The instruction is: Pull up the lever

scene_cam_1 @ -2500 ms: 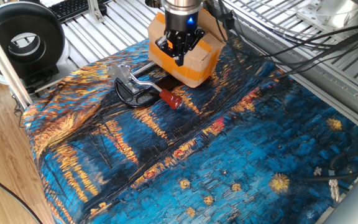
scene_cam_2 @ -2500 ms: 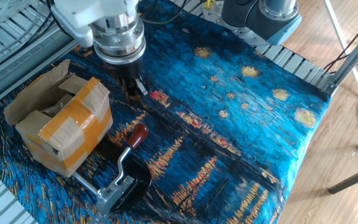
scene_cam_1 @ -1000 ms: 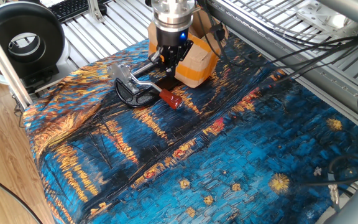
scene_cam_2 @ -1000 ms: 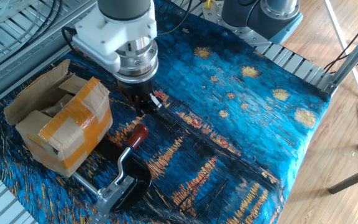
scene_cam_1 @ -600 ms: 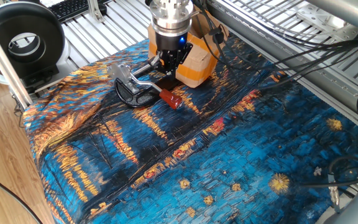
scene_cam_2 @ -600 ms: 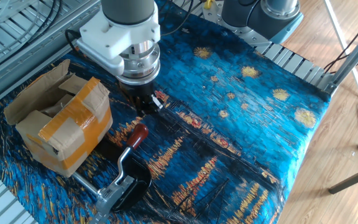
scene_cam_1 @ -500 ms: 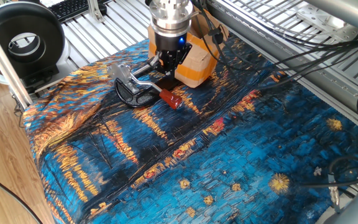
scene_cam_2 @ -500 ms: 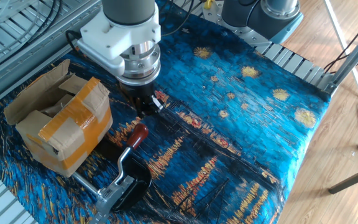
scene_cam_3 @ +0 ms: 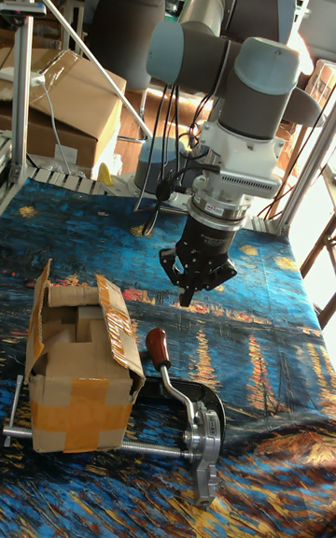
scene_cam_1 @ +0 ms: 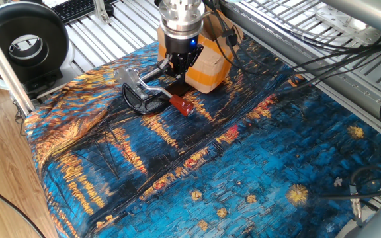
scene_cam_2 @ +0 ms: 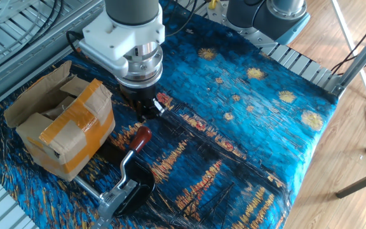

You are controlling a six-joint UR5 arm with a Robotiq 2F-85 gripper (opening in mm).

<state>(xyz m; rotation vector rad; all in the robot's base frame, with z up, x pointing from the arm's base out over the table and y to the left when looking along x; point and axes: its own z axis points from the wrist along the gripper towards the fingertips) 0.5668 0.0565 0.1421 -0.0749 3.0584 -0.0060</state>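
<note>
Since 2.5 seconds ago the gripper (scene_cam_3: 194,288) has dropped lower and moved off the box (scene_cam_3: 79,365) toward the lever (scene_cam_3: 172,376). Its fingers look nearly together and empty, though I cannot tell their exact state. Lever lies low beside the box, red-brown knob (scene_cam_2: 143,135) just below the gripper, apart from it. A blue and orange starry-night cloth (scene_cam_1: 256,165) covers the table. Behind it stand metal frames, cables and cardboard cartons. No legible writing.
</note>
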